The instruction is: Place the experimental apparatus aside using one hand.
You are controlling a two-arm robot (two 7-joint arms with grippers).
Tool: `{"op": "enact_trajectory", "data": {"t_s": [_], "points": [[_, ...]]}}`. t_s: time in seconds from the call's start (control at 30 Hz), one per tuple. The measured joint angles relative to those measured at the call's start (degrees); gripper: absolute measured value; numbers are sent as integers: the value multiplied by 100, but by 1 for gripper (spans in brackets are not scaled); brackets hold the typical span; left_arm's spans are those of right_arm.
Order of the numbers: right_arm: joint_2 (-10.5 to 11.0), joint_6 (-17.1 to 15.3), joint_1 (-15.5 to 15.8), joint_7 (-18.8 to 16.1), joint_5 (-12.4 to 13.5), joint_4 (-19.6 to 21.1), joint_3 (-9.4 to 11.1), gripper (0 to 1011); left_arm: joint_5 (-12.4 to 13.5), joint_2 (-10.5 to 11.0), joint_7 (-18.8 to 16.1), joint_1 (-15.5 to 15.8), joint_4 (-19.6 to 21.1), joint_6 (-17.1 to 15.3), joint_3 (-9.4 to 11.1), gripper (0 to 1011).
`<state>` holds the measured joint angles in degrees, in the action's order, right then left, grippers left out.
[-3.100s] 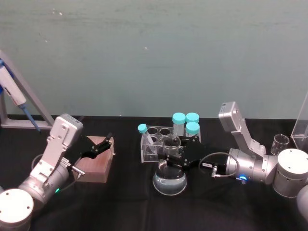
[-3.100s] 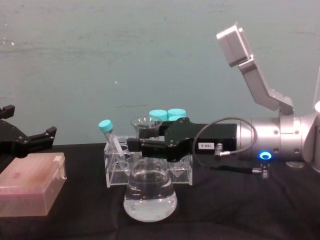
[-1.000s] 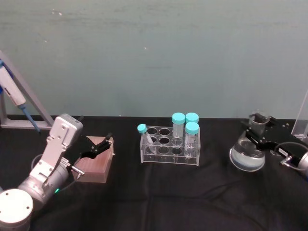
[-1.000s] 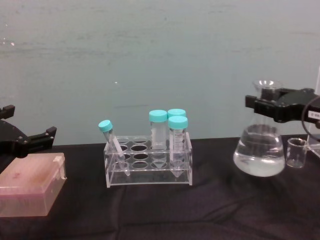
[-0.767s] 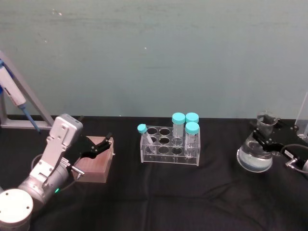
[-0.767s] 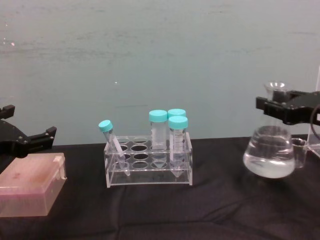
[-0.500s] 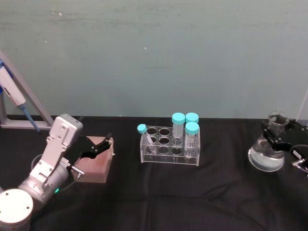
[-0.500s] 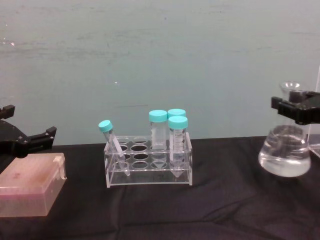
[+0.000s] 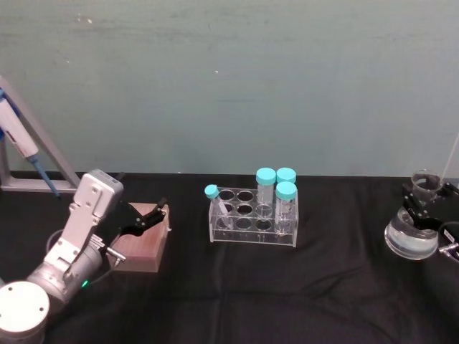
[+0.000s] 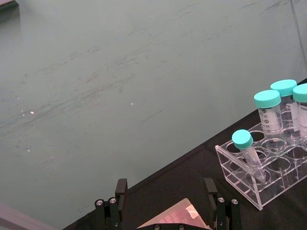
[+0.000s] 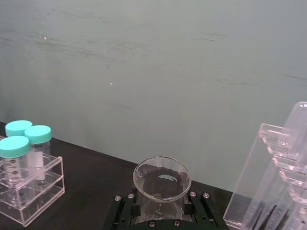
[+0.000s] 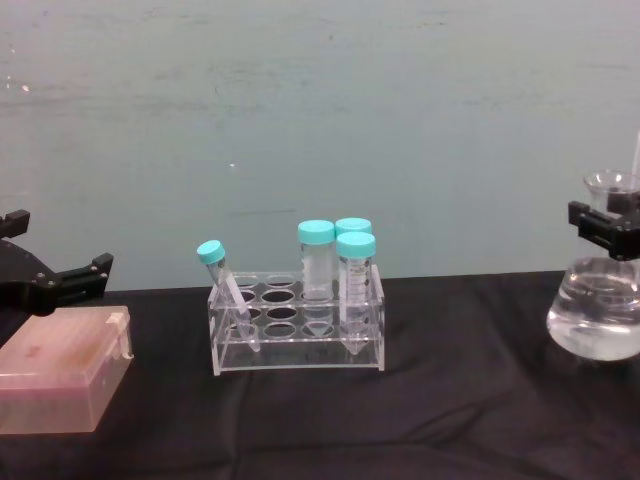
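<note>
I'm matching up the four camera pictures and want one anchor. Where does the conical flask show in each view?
Head view: conical flask at the far right edge, right gripper clamped on its neck.
Chest view: flask at the right edge.
Right wrist view: its open mouth low, centre, between the fingers.
Left wrist view: not in it.
Shared landmark: the tube rack with teal caps.

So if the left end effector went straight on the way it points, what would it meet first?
The left end effector, open over the pink box, points toward the tube rack. Probably the rack's tilted tube comes first, though depth is unclear.
</note>
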<state>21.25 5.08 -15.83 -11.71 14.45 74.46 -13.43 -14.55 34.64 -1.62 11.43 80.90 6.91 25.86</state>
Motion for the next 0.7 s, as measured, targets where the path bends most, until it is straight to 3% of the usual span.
{"op": "enact_trajectory", "data": {"t_s": [0.7], "points": [[-236, -158, 133, 32, -131, 19, 385, 451, 0, 0, 0, 0, 0, 0, 0, 1000]]}}
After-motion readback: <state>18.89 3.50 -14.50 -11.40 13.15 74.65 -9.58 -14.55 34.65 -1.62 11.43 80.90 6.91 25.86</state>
